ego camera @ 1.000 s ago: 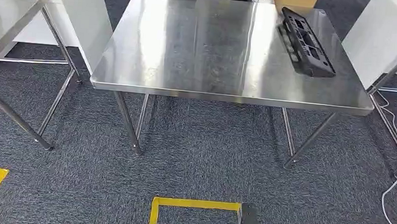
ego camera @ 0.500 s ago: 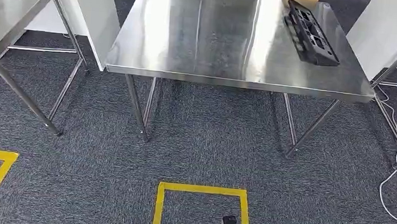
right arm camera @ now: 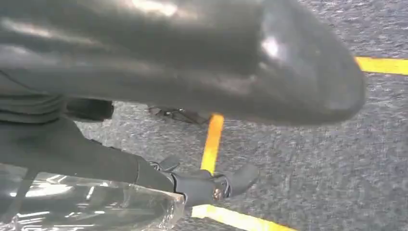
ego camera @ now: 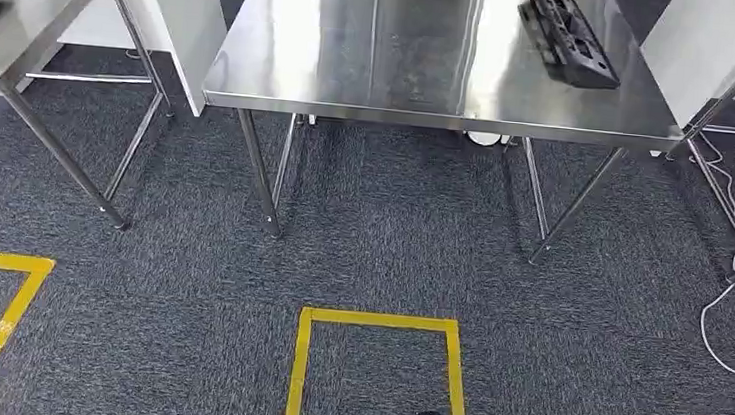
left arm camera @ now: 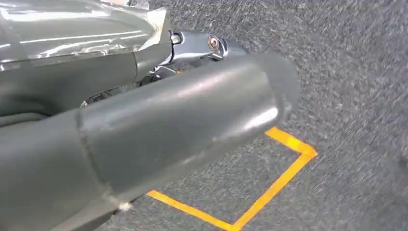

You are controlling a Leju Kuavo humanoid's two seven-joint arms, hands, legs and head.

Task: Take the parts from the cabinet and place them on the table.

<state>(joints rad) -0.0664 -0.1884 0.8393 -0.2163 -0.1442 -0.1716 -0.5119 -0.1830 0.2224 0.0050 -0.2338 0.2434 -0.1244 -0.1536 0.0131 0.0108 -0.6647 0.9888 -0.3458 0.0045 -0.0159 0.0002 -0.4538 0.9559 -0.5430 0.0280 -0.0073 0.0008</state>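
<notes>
One black plastic part (ego camera: 569, 34) lay flat on the steel table (ego camera: 357, 56), near its far right corner, with its openwork face up. A second steel table (ego camera: 18, 26) stood well apart to the left, and a white panel (ego camera: 175, 10) stood between the two. Grey carpet (ego camera: 192, 212) covered the floor, marked with a yellow taped square (ego camera: 302, 362) straight ahead of the table and another yellow outline (ego camera: 3, 316) off to the left. A white cable (ego camera: 726, 309) trailed on the carpet at the right (beside the leg of a further table).

From the left wrist, the left hand (left arm camera: 144, 125) hung over the carpet, its thick grey thumb filling the foreground; whether its fingers were spread or curled I cannot tell. From the right wrist, the right hand (right arm camera: 192, 67) likewise hung above the yellow tape, blurred and close, and its fingers' state could not be told either.
</notes>
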